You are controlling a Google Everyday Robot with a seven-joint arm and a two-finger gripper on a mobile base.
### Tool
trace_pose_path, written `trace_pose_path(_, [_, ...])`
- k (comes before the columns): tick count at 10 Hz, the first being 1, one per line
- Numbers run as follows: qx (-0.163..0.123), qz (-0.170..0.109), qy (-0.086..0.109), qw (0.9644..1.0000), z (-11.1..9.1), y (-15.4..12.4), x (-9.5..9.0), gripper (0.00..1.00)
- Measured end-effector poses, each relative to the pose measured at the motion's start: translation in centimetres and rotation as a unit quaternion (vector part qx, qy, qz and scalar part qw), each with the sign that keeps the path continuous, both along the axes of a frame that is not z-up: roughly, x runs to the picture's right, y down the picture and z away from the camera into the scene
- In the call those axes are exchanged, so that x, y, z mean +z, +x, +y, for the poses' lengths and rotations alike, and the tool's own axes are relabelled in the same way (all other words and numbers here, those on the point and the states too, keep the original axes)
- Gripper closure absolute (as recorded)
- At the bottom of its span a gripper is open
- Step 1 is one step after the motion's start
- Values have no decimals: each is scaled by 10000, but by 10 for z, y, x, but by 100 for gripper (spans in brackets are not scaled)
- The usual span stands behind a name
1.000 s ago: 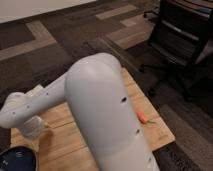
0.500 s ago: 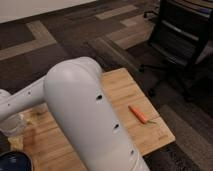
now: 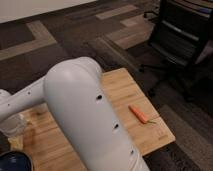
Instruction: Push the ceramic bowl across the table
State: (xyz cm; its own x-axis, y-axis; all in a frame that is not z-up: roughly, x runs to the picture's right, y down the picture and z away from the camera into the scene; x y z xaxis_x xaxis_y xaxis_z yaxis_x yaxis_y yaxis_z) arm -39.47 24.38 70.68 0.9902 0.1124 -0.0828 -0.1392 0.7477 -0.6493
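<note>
Where the frame's lower centre is filled by the thick white arm (image 3: 90, 125), we see it cover much of the wooden surface (image 3: 150, 137), whose pale plank strips show on the right and along the lower left. From the arm's rounded joint near the middle of the picture, a thinner white link runs out to the left edge. At its far end, at the left edge just above the lower left corner, we place the claw (image 3: 11, 125), a pale, blurred shape resting low over the surface; we cannot tell whether it has hold of anything.

We find the bowl (image 3: 14, 162) in the extreme lower left corner, dark blue and cut off by the frame edge, lying on the surface just below the claw; we cannot tell whether the two are touching.

An orange carrot (image 3: 138, 114) lies on the right part of the surface, well apart from the bowl. A black office chair (image 3: 180, 37) stands on the patterned carpet (image 3: 75, 35) in the upper right of the frame.
</note>
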Motion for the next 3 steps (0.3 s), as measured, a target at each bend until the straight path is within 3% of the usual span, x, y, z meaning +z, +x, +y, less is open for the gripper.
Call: trace_pose_path(3, [60,78,-139,9999,13,12,-7,35])
